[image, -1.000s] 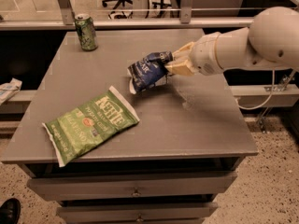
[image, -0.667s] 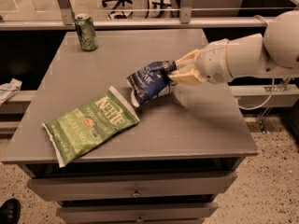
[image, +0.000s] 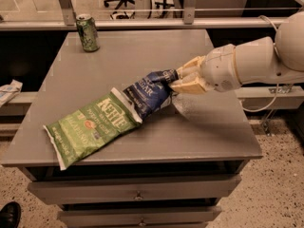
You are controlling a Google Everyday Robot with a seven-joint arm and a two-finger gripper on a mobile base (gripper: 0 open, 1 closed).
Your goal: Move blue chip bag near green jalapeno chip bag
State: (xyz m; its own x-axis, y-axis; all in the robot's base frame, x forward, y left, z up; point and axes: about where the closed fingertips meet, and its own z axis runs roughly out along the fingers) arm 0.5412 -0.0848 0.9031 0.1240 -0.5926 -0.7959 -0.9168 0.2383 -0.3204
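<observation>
The blue chip bag [image: 148,94] is a small crinkled navy bag with white lettering, being released at its right end by my gripper [image: 181,80]. The gripper's pale fingers are opening at the bag's sealed end, and the white arm reaches in from the right. The bag hangs low over the grey table [image: 209,132], its lower left end at or over the upper right corner of the green jalapeno chip bag [image: 90,126]. That large light-green "Kettle" bag lies flat at the table's front left.
A green soda can [image: 88,32] stands at the table's back left corner. Drawers sit under the tabletop. A rail runs behind the table, with an office chair base beyond. A shoe tip [image: 8,213] shows at the bottom left on the floor.
My gripper has carried the blue bag toward the table's front, from mid-table to the green bag's upper right corner. The green bag and can have not moved.
</observation>
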